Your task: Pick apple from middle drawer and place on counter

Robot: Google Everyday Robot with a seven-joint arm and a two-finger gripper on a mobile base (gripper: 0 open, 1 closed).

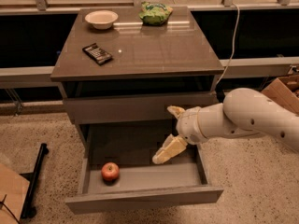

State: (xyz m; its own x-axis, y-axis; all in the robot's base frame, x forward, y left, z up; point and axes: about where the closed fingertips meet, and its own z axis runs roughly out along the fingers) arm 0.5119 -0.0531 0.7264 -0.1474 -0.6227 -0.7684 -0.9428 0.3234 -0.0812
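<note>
The red apple (110, 171) lies in the front left corner of the open middle drawer (142, 199), which is pulled out below the cabinet. My gripper (163, 134) hangs over the right half of the drawer tray, to the right of the apple and apart from it. Its cream fingers (168, 150) are spread open and hold nothing. My white arm reaches in from the right. The glossy grey-brown counter (149, 55) tops the cabinet above.
On the counter stand a cream bowl (101, 18) at the back left, a green snack bag (155, 13) at the back middle and a black flat device (97, 53) at the left. A cardboard box (285, 88) stands at the right, a black stand (35, 178) on the floor at the left.
</note>
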